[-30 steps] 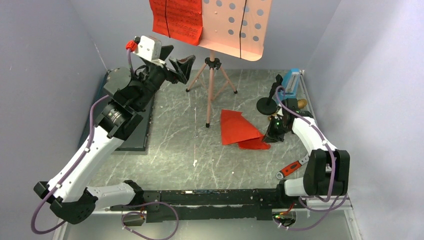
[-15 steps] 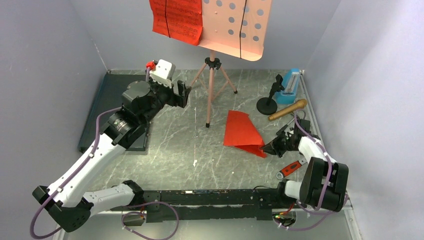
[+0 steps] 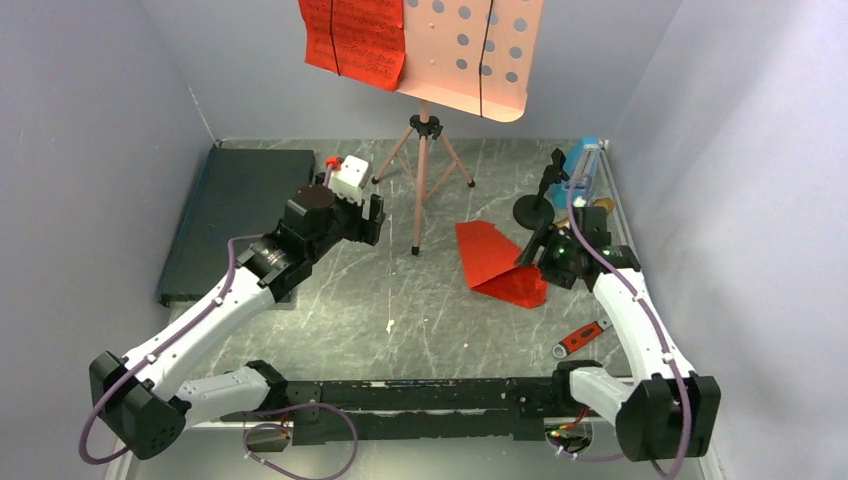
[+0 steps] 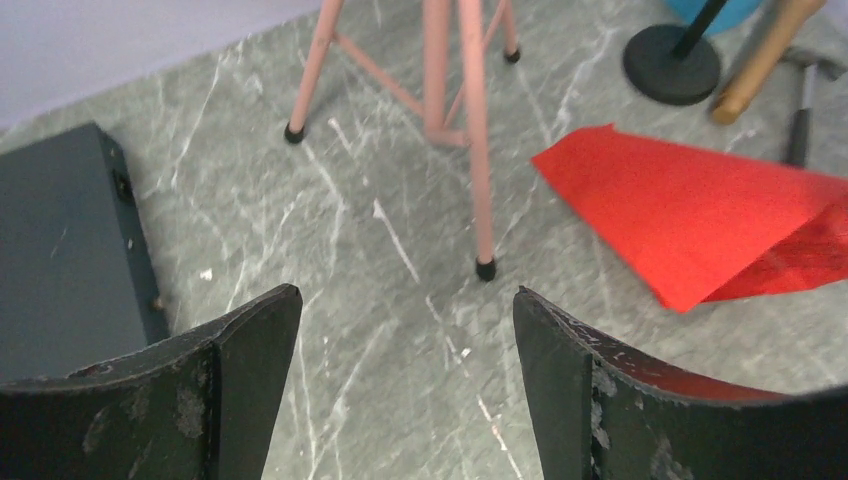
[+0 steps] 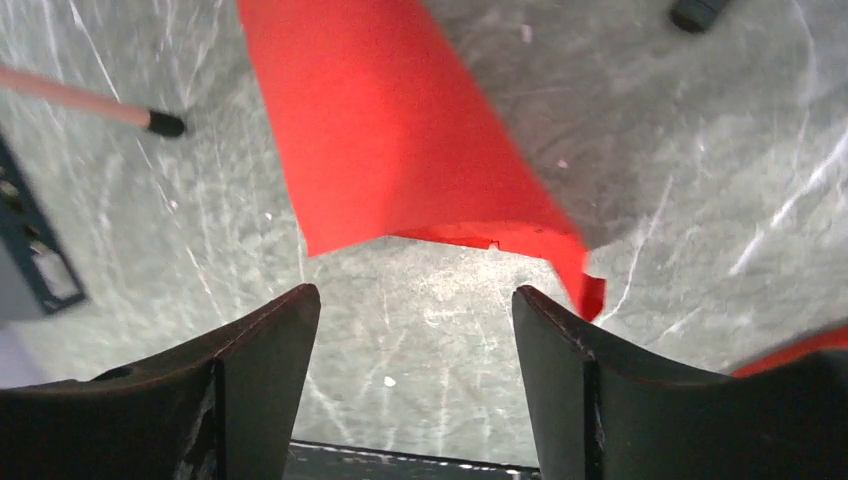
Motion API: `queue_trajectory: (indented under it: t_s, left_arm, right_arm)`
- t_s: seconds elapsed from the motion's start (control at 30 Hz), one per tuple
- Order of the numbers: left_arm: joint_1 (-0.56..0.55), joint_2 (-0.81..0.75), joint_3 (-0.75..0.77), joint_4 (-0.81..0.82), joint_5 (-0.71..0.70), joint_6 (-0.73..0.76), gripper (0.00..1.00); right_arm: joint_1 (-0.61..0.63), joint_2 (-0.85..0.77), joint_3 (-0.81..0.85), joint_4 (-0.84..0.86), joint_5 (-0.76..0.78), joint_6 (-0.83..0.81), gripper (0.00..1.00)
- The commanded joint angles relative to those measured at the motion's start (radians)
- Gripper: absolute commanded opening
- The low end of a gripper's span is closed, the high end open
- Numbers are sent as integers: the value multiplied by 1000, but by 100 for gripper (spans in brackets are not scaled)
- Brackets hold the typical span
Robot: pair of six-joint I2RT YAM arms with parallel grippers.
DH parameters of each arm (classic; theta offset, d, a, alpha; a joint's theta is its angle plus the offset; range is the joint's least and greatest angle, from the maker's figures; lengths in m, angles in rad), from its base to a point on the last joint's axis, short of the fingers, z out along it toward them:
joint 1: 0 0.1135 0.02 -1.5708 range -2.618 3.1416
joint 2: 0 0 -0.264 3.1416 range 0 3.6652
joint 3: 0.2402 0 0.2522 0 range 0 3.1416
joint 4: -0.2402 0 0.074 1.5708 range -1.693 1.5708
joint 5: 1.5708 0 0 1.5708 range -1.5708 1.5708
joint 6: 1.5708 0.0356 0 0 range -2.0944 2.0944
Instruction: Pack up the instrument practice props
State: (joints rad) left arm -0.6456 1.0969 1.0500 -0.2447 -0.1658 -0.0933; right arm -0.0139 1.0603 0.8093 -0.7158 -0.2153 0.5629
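At the far left lies the flat dark case [image 3: 235, 200]. Right of it the left gripper [image 4: 405, 330] hovers over the table with its jaws apart and nothing between them. It is near the front leg of the pink music stand [image 3: 424, 170]. A red sheet [image 3: 355, 35] sits on the desk of the stand. The red pages [image 3: 495, 262] lie on the table, right of the stand. The right gripper [image 5: 415, 320] is at their right edge, jaws apart and empty. In the far right corner are the black microphone stand [image 3: 533, 208], the blue metronome [image 3: 583, 165] and the gold microphone [image 4: 765, 55]. The wrench [image 3: 583, 338] lies near right.
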Motion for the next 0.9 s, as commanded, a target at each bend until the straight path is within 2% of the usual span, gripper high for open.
queue_trajectory:
  t_s: [0.0, 0.23, 0.4, 0.47, 0.6, 0.87]
  left_arm:
    - [39, -21, -78, 103, -77, -11, 83]
    - [115, -66, -188, 119, -154, -11, 84]
    - [121, -101, -229, 128, -231, 58, 84]
    - [123, -108, -253, 155, -256, 80, 84]
    - [126, -104, -267, 168, -276, 112, 84]
    - [130, -113, -270, 184, -301, 149, 83]
  right_arm:
    - [160, -31, 68, -51, 239, -119, 76]
    - [392, -5, 144, 44, 417, -348, 82]
    - [589, 90, 169, 113, 569, -611, 97]
    - [638, 152, 177, 124, 609, -678, 99]
    - [683, 272, 195, 142, 657, -731, 100]
    - [686, 426, 194, 227, 688, -734, 100]
